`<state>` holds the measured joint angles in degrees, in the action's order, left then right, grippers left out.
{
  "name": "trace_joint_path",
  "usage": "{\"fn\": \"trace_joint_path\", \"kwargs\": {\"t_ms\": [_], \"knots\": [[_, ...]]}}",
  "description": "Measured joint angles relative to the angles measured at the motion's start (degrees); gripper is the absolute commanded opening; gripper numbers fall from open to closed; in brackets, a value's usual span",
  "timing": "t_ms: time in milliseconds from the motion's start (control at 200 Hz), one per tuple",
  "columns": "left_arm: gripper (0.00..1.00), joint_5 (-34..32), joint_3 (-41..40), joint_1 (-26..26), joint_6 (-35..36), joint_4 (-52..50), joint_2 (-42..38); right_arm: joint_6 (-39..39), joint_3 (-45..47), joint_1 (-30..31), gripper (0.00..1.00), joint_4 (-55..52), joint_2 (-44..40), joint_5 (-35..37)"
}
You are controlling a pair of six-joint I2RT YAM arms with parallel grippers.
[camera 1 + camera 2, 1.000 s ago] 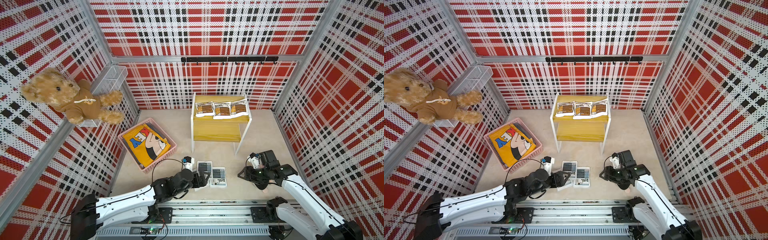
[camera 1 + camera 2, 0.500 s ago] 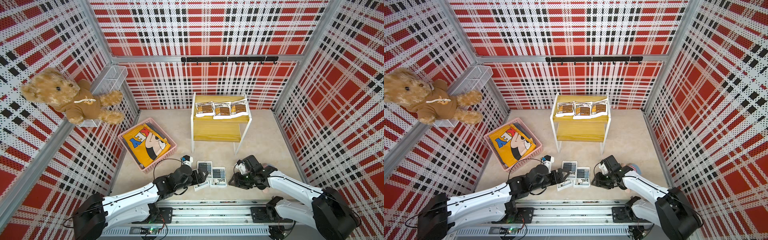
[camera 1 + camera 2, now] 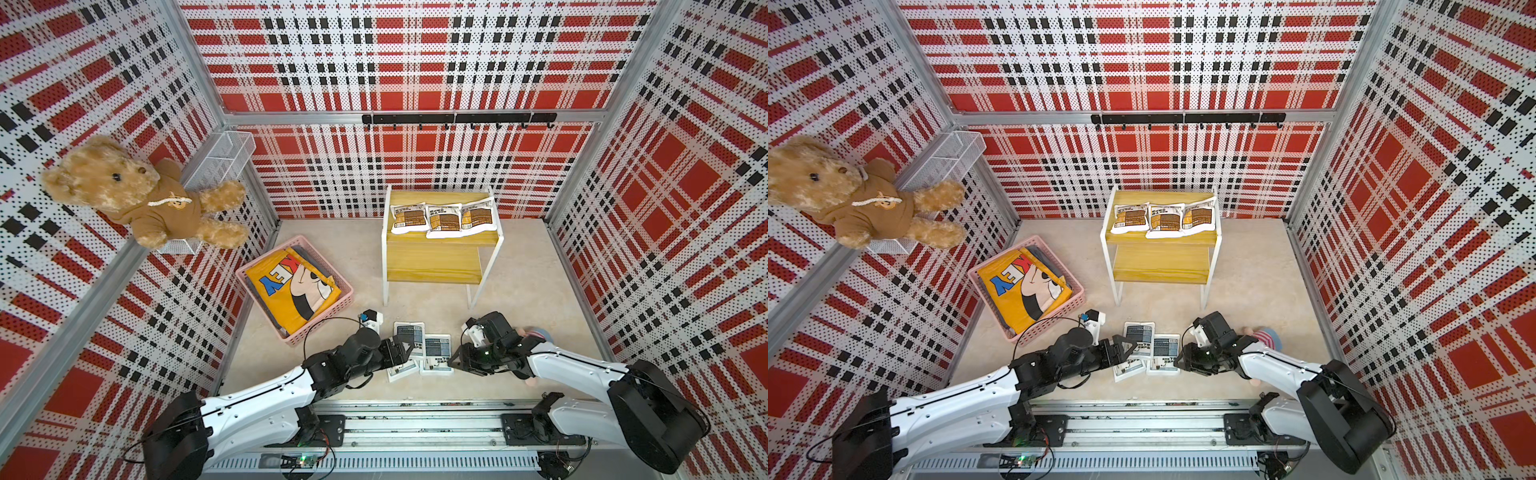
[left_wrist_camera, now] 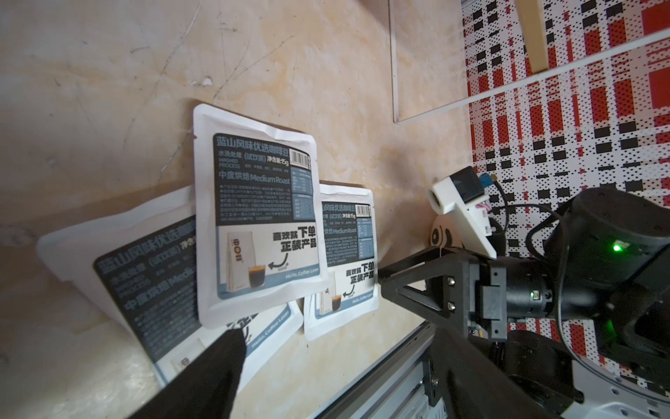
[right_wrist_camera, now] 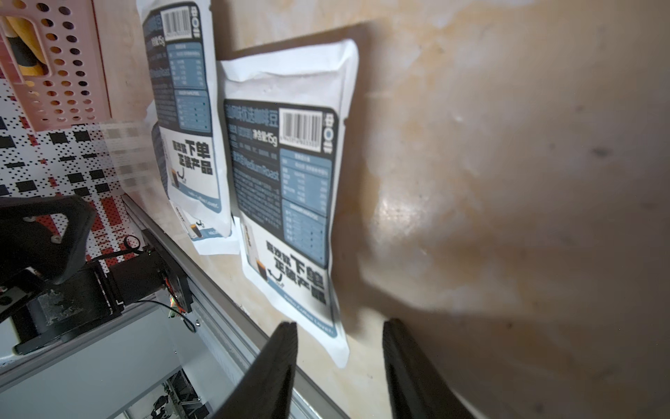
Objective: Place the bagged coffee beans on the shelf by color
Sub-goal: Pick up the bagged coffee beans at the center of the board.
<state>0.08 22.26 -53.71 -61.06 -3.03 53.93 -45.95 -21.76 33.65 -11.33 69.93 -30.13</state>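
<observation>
Three brown-labelled bagged coffee beans (image 3: 444, 219) lie in a row on the top board of the shelf (image 3: 432, 266). Three dark grey-labelled pouches (image 3: 437, 348) lie overlapping on the floor near the front rail. In the left wrist view, one pouch (image 4: 261, 217) rests on top of the other two. My left gripper (image 3: 405, 347) stands open at their left side, and one of its fingers (image 4: 217, 362) is over the lowest pouch (image 4: 145, 283). My right gripper (image 5: 339, 326) is open just right of the pile. The near corner of the rightmost pouch (image 5: 286, 181) lies before its fingertips.
A pink lattice basket (image 3: 345, 291) holding a folded yellow cloth (image 3: 295, 286) sits left of the pile. A teddy bear (image 3: 133, 195) and a white wire basket (image 3: 220, 158) hang on the left wall. A small striped toy (image 3: 538, 332) lies behind the right arm. The arms' rail (image 3: 415, 428) runs along the front.
The right arm has swung left and down to the edge of the grey pouches, and its jaws have narrowed. The left gripper has barely moved and stays open.
</observation>
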Motion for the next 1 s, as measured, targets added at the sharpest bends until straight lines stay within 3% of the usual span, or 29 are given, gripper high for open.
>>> {"fn": "trace_joint_path", "kwargs": {"t_ms": [481,556,736,1002], "knots": [[0.87,0.87,-0.44,1.03,0.04,-0.33,-1.4,-4.61,4.07,3.04,0.32,8.52,-0.11,-0.68],[0.87,1.01,-0.44,1.03,0.09,-0.42,-1.42,-5.07,4.04,3.48,0.26,9.49,0.76,-0.55],[0.88,1.03,-0.44,1.31,0.44,-0.87,-1.97,-5.84,4.11,3.98,0.0,9.51,1.68,0.85],[0.88,1.05,-0.48,1.95,0.98,-1.75,-2.78,-6.03,3.8,4.07,0.0,0.22,-7.34,7.17]]}}
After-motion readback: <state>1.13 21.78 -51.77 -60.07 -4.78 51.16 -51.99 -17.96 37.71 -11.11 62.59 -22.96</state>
